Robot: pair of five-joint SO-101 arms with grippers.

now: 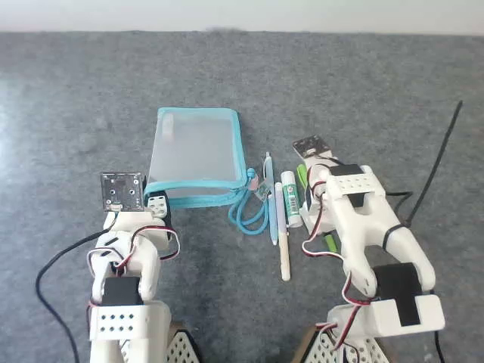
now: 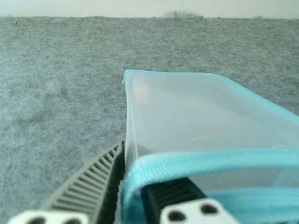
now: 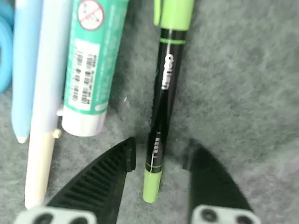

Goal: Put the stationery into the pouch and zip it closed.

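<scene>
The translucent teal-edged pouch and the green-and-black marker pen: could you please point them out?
Translucent teal-edged pouch (image 1: 193, 147), high view, clear front panel.
Green-and-black marker pen (image 3: 161, 107), right wrist view, black barrel.

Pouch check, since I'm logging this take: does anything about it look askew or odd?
Nothing damaged. The pouch lies slightly askew, its teal zip edge pinched in the left claw, and its cord trails loose beside the pens.
</scene>
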